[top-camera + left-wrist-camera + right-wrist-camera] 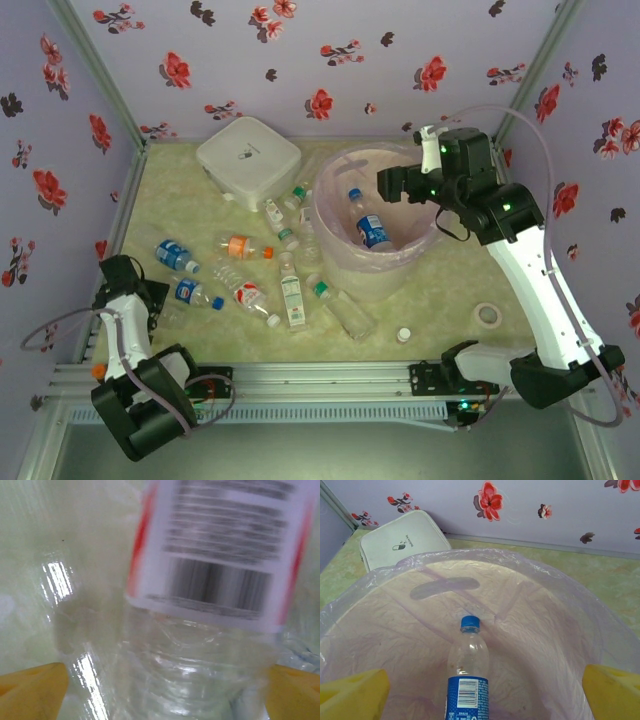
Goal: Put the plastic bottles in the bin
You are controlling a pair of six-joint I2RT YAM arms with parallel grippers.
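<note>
The bin (340, 190), a round bucket lined with a pale pink bag (560, 610), stands at the back centre. A blue-capped, blue-labelled bottle (372, 228) (469, 670) lies inside it. My right gripper (402, 190) (485, 690) hangs open over the bin's right rim, its fingers apart above that bottle. Several clear plastic bottles (240, 246) lie scattered left of the bin. My left gripper (160, 298) (167, 680) is down at the far left, open, with its yellow fingers (35, 690) on either side of a clear bottle (200, 645) bearing a white label with red edges.
A white square lidded box (248, 152) (402, 540) sits behind and left of the bin. A small tape ring (489, 315) and a loose white cap (403, 335) lie on the table at the right. Floral walls close in the back and both sides.
</note>
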